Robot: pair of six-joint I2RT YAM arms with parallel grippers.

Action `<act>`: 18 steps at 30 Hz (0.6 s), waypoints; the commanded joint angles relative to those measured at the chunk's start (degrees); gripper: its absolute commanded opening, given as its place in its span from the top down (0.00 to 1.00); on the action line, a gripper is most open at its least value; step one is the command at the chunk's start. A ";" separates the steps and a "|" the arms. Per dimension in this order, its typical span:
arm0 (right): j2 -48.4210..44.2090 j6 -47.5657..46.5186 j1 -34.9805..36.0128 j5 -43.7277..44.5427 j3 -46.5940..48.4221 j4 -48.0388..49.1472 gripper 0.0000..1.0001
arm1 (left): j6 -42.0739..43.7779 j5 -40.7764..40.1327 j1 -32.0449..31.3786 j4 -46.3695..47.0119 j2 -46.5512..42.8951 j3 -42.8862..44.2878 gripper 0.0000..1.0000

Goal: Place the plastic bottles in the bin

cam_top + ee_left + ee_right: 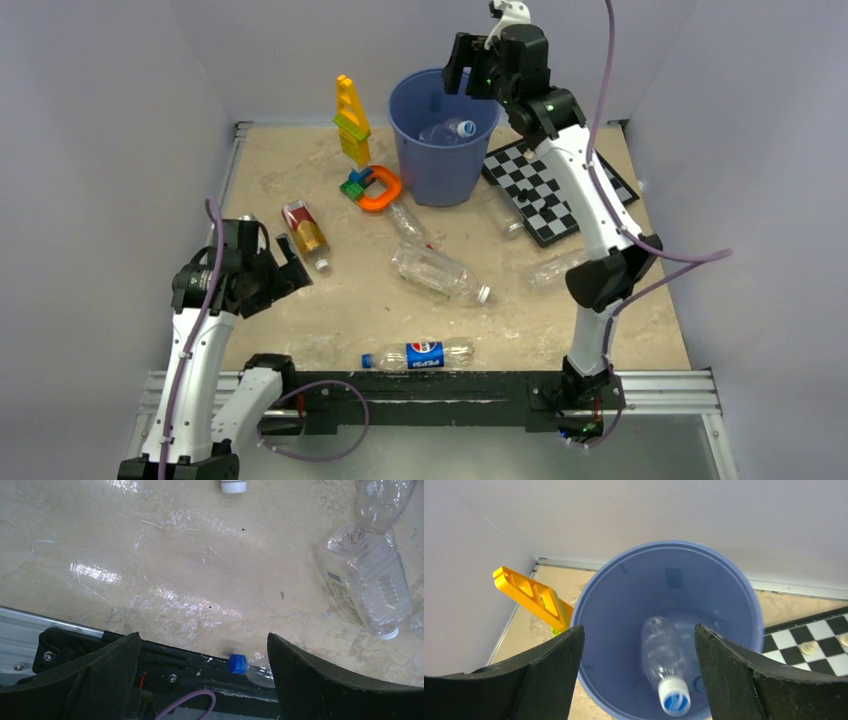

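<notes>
One bottle (666, 672) in bin (440, 175), six on table (350, 300), left gripper (202, 645), right gripper (639, 632) both spread, empty

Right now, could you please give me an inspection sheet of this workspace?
Surface: beige tabletop, scuffed.
Job's things: one clear bottle in the blue bin; others lie on the table, such as the Pepsi bottle.
Clutter: chessboard, block tower, orange ring.
Grippers: left gripper open, empty; right gripper open above the bin.
Cables: purple cables along both arms.
Surroundings: plain walls.
</notes>
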 commanded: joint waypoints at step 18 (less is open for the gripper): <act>-60.03 29.74 -16.97 16.94 -77.89 -10.00 0.15 | 1.86 7.44 -0.14 1.73 -1.47 1.72 0.00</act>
